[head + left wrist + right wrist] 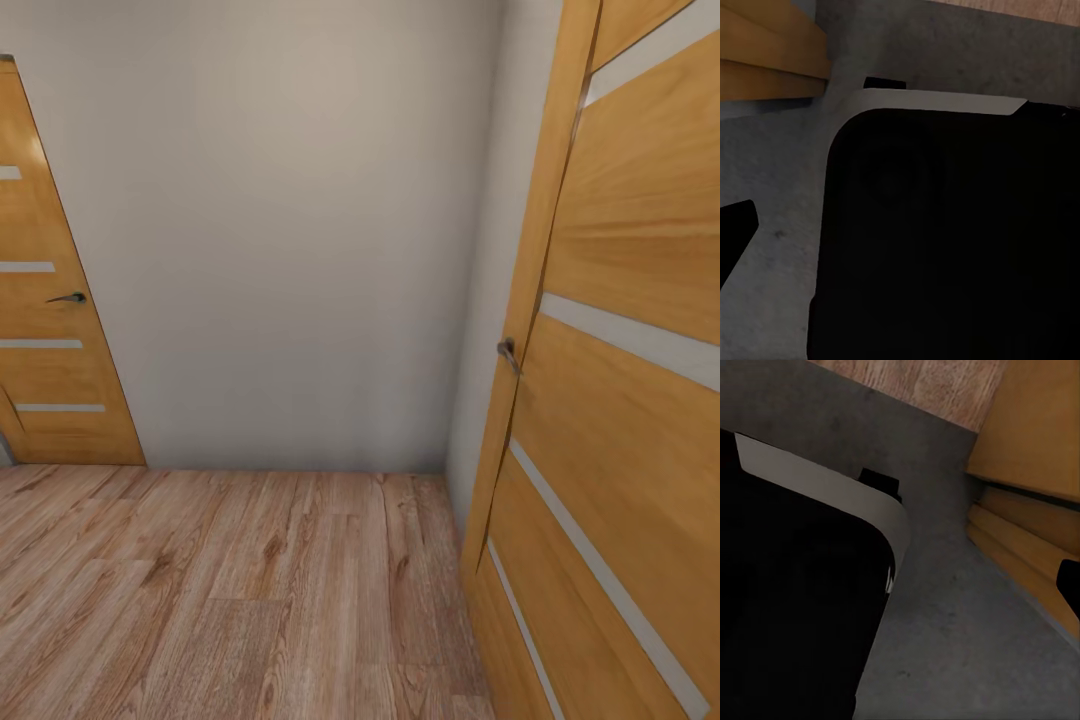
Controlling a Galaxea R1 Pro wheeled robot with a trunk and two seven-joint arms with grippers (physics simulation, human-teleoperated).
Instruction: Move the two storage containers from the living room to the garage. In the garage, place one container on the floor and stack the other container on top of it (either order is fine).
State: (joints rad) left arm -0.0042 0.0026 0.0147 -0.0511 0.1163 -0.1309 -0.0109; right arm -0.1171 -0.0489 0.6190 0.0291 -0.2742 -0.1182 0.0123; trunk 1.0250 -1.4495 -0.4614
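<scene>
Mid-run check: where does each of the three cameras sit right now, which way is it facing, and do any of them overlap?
Head view: on the robot's head, facing forward and down at a plain wall, wood-plank floor, a closed door at left and an open door close at right.
Left wrist view: by the left gripper, looking down at grey floor and the robot's dark base.
Right wrist view: by the right gripper, looking down at the same base and grey floor.
Shared: both wrist views show orange door wood, wood planks, base.
</scene>
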